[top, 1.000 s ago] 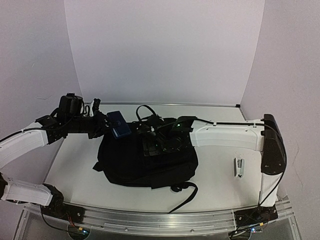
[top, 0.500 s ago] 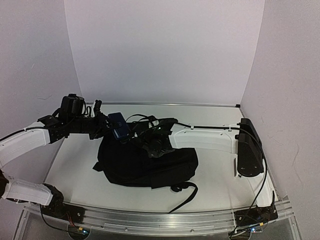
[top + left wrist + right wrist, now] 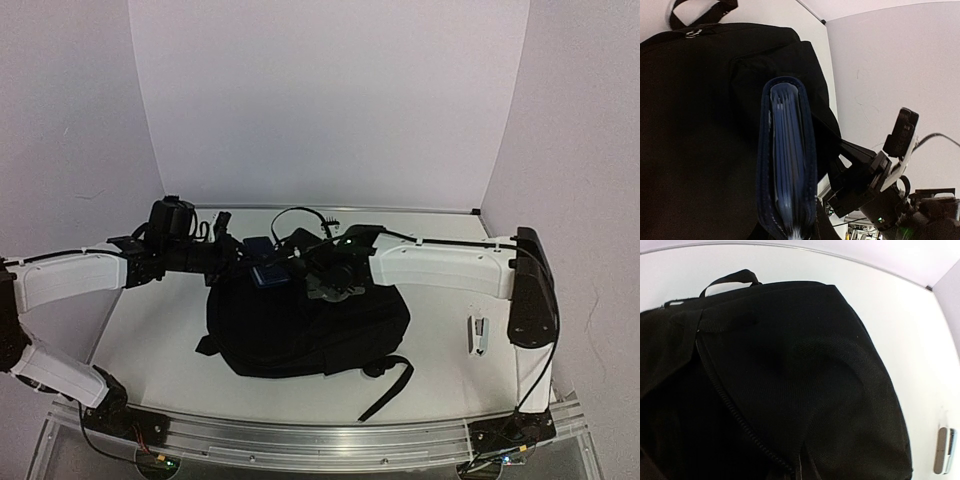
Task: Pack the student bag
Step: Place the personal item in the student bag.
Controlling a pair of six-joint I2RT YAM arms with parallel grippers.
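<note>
**Meanwhile, at the bag's top edge: two arms meet over a black backpack**

From my remote station I see the student bag (image 3: pixel 300 330) lying flat in the middle of the white table (image 3: pixel 150 320). Its top points toward the back wall, and one shoulder strap (image 3: pixel 390 385) trails toward the near edge.

The left gripper (image 3: pixel 248 262) reaches in from the left and grasps a dark-blue wallet (image 3: pixel 266 273), holding it on edge at the bag's upper left corner. In the left wrist view the wallet stands out against the black fabric, and between its covers I can make out a tight stack of blue layers. What I see of the wallet is outside the bag.

The right gripper (image 3: pixel 318 285) comes in from the right and is clenched tight at the bag's top edge, just beside the wallet. Its fingers are out of sight in its own camera, so I cannot tell whether fabric is pinched between them.

That right wrist view looks down on the bag's front panel, where the zipper (image 3: pixel 730 405) runs beside a dark gap on the left. The inside is too dark for me to say what lies in it. The carry handle (image 3: pixel 730 280) loops up at the far end.

Well apart, on the right of the table, lies a small silver object (image 3: pixel 480 335), perhaps a stapler, touching neither arm nor bag.
</note>
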